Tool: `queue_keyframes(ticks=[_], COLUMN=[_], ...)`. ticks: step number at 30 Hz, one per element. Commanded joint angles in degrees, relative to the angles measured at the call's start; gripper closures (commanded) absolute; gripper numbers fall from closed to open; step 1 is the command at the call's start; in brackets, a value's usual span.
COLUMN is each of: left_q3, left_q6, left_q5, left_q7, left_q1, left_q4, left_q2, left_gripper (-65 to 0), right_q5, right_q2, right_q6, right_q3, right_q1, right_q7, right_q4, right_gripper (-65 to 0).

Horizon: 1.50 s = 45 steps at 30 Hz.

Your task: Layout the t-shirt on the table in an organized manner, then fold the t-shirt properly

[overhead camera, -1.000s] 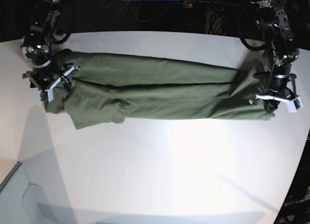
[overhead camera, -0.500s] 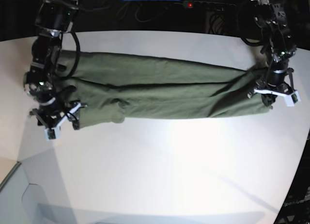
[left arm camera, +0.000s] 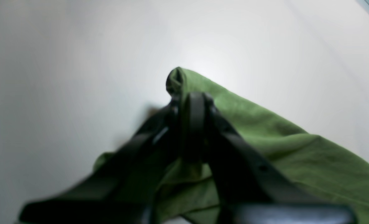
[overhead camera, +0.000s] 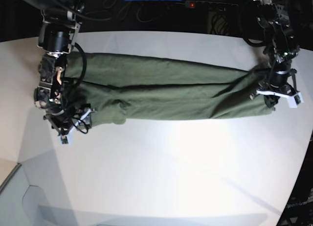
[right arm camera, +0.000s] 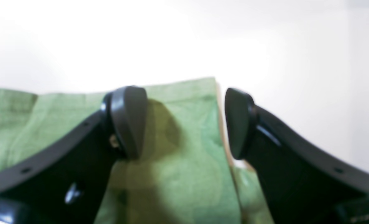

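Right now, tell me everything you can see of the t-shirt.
The t-shirt is olive-green soft cloth, folded lengthwise into a long creased band lying flat across the far part of the white table. One sleeve sticks out near one end. The left gripper is shut on a bunched corner; the right gripper hangs open over the other end's edge.

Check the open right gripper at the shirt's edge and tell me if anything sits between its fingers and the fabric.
Nothing visible does. The right gripper hangs open directly over the t-shirt, one finger above the cloth, the other past its edge over bare table. The left gripper is shut on the other end.
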Motion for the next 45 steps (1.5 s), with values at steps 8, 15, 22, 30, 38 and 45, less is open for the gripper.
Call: queue_keyframes(ticks=[8,15,22,30,38,45], left_q3=[-0.25,-0.25,-0.25,-0.25,-0.33,-0.33], left_q6=[-0.19,-0.19,-0.19,-0.19,-0.19,-0.19], left_q5=[-0.1,-0.1,-0.18,-0.36,-0.36,-0.45], left_q7=[-1.4,-1.4,-1.4,-1.4,-1.4,-0.96], left_q1=[-0.43,-0.43,-0.43,-0.52,-0.34,2.21], left_q4=[0.99,0.99,1.08,1.16,1.6,4.77], left_q2=[-0.62,-0.62,-0.62,-1.06,-1.14,-1.14], left_gripper=[-0.2,-0.2,-0.2,-0.2,-0.2,-0.2], right_q5=[0.44,0.44,0.53,0.62,0.8,0.8], right_q2=[1.21,1.3,0.95,0.86,-0.99,-0.9], right_q6=[-0.02,-0.02,-0.02,-0.02,-0.02,-0.02], right_q3=[-0.04,0.22,0.31,1.54,4.97,4.88], right_q1=[1.5,-1.23,-10.28,-22.5,-25.31,-23.38], right_q7=[2.17,0.42,-11.36,-13.21,-5.65,-1.17], right_q4=[-3.47,8.13,32.75,41.01,30.2,20.35], right_gripper=[-6.2,0.0,0.0,0.0,0.0,0.0])
